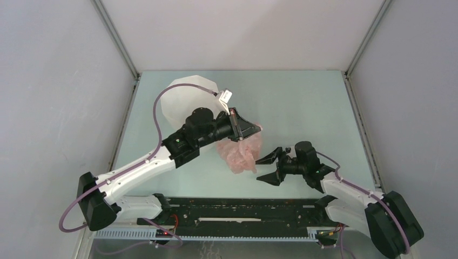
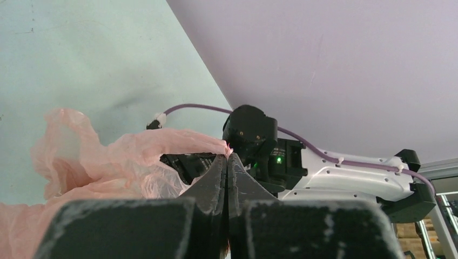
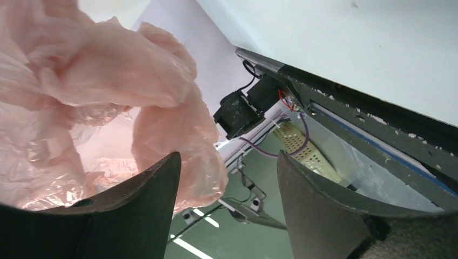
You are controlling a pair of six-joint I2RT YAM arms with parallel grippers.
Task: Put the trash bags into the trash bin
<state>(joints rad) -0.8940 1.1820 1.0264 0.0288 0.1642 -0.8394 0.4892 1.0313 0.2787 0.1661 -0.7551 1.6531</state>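
White link shells (image 1: pixel 135 170), black joint housings (image 1: pixel 201 125), black tapered fingers (image 3: pixel 316 216), purple cables (image 2: pixel 194 106) clipped along links, green LED (image 2: pixel 278 159) lit.

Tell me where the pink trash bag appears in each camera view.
Top external: the pink trash bag is at the centre, at the left gripper.
Left wrist: lower left, pinched at the fingertips.
Right wrist: upper left.
Shared landmark: the pale green table.
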